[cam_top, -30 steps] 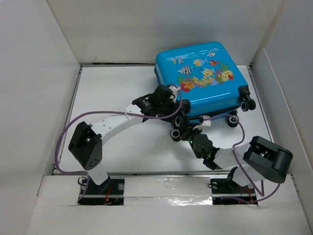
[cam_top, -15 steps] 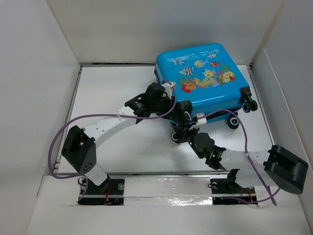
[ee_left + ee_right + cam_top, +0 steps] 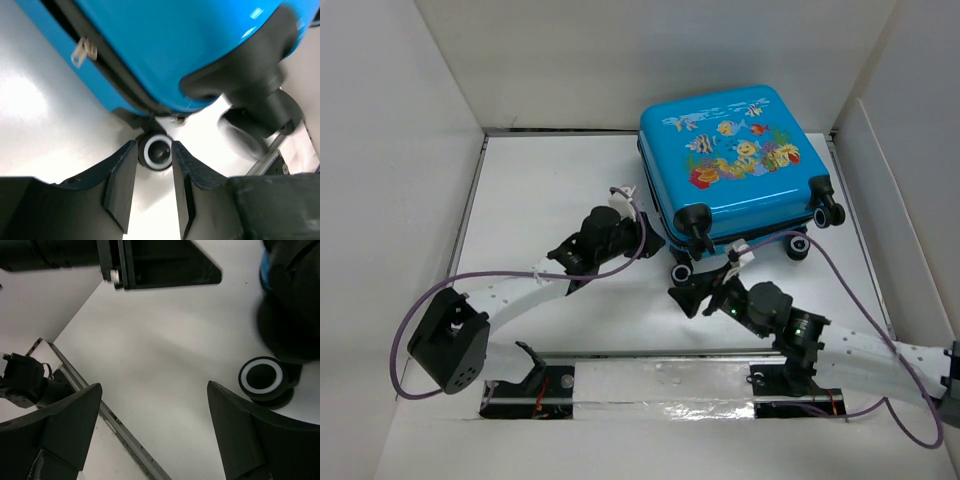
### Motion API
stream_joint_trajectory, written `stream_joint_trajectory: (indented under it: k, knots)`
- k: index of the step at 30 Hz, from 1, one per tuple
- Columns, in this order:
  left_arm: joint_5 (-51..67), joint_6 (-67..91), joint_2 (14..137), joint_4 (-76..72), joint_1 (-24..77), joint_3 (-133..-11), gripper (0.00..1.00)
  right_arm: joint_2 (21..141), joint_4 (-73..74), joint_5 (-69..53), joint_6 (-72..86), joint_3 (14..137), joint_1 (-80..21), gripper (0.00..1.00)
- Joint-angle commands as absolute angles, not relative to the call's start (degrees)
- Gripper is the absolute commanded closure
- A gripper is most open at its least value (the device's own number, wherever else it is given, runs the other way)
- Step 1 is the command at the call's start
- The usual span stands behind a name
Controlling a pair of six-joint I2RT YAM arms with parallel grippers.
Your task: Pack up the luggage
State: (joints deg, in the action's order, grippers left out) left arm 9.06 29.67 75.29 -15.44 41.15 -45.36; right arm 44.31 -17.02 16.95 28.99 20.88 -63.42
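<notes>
While both arms stretch toward the luggage [image 3: 730,150], right gripper [image 3: 155,386] gapes; left gripper [image 3: 153,149] seemingly ajar.

Bright, even overhead light casts soft shadows beneath the suitcase [image 3: 730,150]. Glare whitens the surface [image 3: 25,100] beside it; one wheel [image 3: 245,137] looks blurred.

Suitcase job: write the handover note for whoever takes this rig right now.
Left end effector: open narrowly and empty, tips just short of a wheel of the suitcase.
Right end effector: wide open and empty, over bare table by the suitcase's near corner.
Suitcase: lies flat at the table's far right, fish print up, shells together.
Done: it looks closed.
Left: the zip pull shows on the side seam, but whether the zip is fully run cannot be told. Check it.
</notes>
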Motion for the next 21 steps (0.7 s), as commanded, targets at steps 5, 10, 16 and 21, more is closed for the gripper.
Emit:
stream_joint_trajectory:
  k: [5, 10, 16, 21]
  knots:
    - [14.3, 33.6, 75.0, -31.1, 41.9, -36.9, 0.75, 32.8, 6.6, 23.6, 28.0, 28.0, -59.9, 0.73]
    - [16.0, 34.7, 77.2, -37.4, 43.6, -35.0, 0.76, 38.7, 11.2, 28.0, 26.9, 35.0, -59.4, 0.82]
    - [19.8, 36.2, 81.3, -43.7, 43.6, -32.8, 0.79, 43.4, 9.7, 25.2, 23.8, 36.7, -53.1, 0.86]
    - [22.0, 38.0, 81.3, -47.6, 43.6, -32.0, 0.81, 43.0, 8.5, 21.8, 23.0, 35.9, -49.1, 0.80]
